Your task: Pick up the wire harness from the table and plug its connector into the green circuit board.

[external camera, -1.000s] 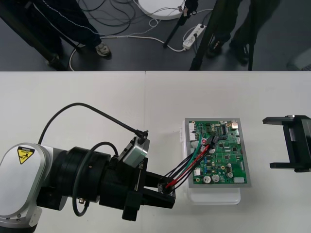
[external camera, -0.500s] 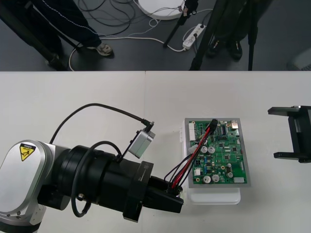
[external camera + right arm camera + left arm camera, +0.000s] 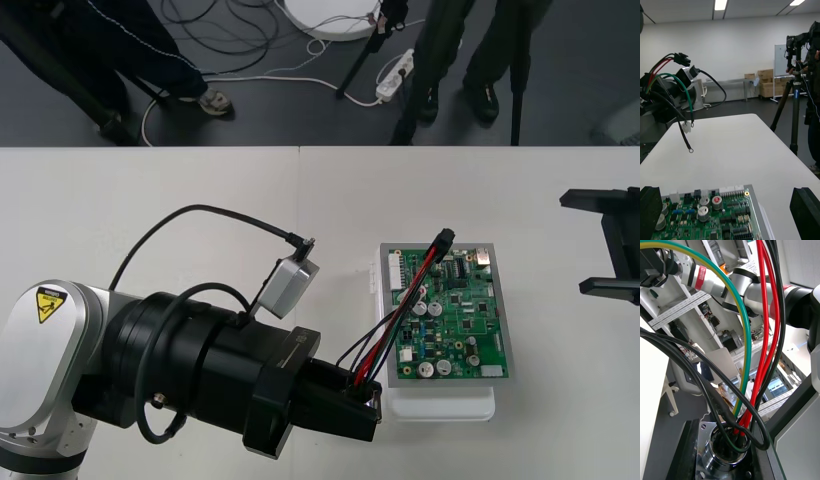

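Overhead, the left gripper (image 3: 358,398) clamps the wire harness (image 3: 395,318) beside the green circuit board (image 3: 465,320), its plug (image 3: 442,238) over the board's far edge. The right gripper (image 3: 612,245) waits spread at the table (image 3: 200,200) edge. From the right wrist, its fingers (image 3: 649,213) stand wide and the plug hangs aloft above the board. From the left wrist, the metal socket (image 3: 724,452) sits pinched between that gripper's fingers.

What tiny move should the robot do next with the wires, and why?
Probably hold the left gripper steady, so the right gripper can reach the black plug. The gripper is shut on the metal socket of the wire harness, and the plug hangs in the air above the board, not plugged in. The right gripper waits open at its side.
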`<state>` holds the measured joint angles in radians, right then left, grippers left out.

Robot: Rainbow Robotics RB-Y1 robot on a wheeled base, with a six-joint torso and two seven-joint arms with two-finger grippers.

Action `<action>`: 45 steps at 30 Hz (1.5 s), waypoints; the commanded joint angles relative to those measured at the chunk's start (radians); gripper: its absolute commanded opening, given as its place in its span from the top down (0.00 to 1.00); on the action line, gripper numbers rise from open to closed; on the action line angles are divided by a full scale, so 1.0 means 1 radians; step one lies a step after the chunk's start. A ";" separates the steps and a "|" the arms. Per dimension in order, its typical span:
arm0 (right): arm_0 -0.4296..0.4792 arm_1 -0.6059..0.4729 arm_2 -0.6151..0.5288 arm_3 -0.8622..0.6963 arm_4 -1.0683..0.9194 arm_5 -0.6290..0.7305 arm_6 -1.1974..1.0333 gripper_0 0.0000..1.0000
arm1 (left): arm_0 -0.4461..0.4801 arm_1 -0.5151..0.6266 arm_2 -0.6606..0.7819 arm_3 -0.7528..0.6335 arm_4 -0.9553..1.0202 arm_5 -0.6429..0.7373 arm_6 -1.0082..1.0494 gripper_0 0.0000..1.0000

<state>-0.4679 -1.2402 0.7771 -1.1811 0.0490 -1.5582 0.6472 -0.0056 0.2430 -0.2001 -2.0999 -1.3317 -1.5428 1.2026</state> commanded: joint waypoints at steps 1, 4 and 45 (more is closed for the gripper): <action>-0.041 0.004 -0.032 -0.063 0.002 -0.013 -0.075 0.00 | -0.025 -0.008 -0.019 -0.042 0.023 -0.028 0.023 1.00; -0.057 0.018 -0.032 -0.077 0.014 -0.013 -0.081 0.00 | -0.027 -0.008 -0.019 -0.042 0.022 -0.028 0.021 1.00; -0.259 0.278 -0.030 -0.195 0.158 -0.013 -0.382 0.00 | -0.014 -0.008 -0.007 -0.034 0.071 -0.028 -0.061 1.00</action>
<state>-0.6834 -0.9814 0.7725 -1.3297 0.2070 -1.5589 0.3437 -0.0057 0.2430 -0.2003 -2.0999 -1.2761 -1.5428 1.2005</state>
